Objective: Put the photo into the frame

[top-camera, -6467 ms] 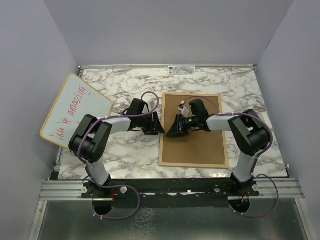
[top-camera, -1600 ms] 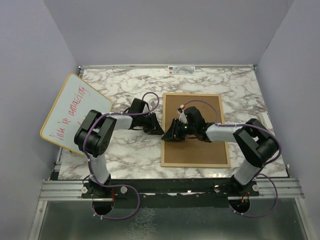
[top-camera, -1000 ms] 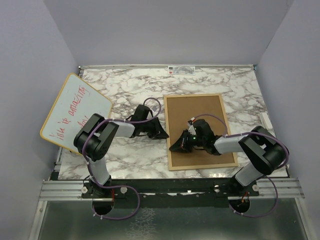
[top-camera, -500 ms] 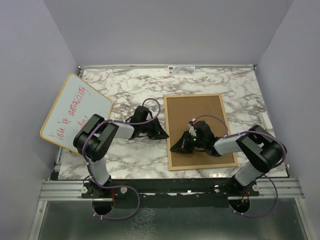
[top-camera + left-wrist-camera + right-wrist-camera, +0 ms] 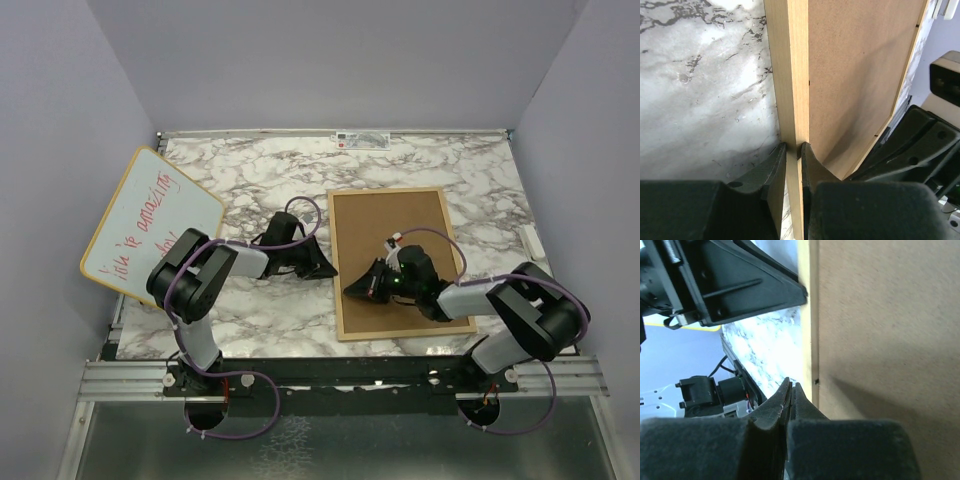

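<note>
The frame point(image 5: 336, 300), thin light wood, lies face down on the marble table with a brown backing board point(image 5: 400, 225) filling it. My left gripper point(image 5: 329, 270) is shut on the frame's left rail point(image 5: 790, 75); one fingertip point(image 5: 778, 155) is outside the rail and the other sits on the board side. My right gripper point(image 5: 352, 291) is shut with nothing between its fingers. Its tips point(image 5: 791, 386) hover low at the board's point(image 5: 880, 315) left edge, beside the rail point(image 5: 807, 315). The photo is hidden.
A round-cornered whiteboard point(image 5: 150, 220) with red handwriting leans over the table's left edge. A small label strip point(image 5: 362, 139) lies at the back edge. Grey walls close in on three sides. The two grippers sit close together at the frame's left rail.
Since the oldest frames the frame and its board have slid right and turned slightly. Over the last second the frame lies still, and the right arm has shifted a little to the right.
</note>
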Available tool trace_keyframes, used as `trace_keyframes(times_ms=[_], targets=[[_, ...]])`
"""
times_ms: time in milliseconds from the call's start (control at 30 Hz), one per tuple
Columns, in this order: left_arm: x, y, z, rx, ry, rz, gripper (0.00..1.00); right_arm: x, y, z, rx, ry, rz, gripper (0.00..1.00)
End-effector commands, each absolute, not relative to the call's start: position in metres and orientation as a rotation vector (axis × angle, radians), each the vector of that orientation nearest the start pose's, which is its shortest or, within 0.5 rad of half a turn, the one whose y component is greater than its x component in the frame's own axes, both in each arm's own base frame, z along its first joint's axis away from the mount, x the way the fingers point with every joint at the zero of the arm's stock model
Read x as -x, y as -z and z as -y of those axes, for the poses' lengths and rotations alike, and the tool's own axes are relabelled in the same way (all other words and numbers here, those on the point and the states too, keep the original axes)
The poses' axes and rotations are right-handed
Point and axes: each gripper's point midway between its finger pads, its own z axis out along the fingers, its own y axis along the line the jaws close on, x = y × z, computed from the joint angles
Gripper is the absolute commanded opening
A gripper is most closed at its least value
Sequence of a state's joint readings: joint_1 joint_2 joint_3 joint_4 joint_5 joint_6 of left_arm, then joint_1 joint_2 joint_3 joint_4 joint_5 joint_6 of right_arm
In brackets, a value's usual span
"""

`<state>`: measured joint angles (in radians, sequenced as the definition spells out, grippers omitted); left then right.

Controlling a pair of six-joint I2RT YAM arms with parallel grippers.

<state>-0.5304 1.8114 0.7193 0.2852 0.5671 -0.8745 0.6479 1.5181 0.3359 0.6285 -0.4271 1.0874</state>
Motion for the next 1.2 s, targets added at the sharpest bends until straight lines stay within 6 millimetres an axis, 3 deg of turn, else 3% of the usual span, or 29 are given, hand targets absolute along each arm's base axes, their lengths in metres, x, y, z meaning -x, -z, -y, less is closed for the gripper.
trace_keyframes(times_ms=[0,400,1167], targets=[[-0.192,0.080,0.230,0.248,0.775,-3.019,0.10,-0.212,-0.053,-0.288,-0.193,-1.372,-2.356,0.00],[-0.189,0.084,0.228,0.250,0.759,-3.037,0.10,-0.209,-0.045,-0.300,-0.158,-1.458,-2.384,0.01],[-0.189,0.087,0.221,0.273,0.707,-3.030,0.09,-0.191,-0.010,-0.284,-0.202,-1.359,-2.514,0.01]])
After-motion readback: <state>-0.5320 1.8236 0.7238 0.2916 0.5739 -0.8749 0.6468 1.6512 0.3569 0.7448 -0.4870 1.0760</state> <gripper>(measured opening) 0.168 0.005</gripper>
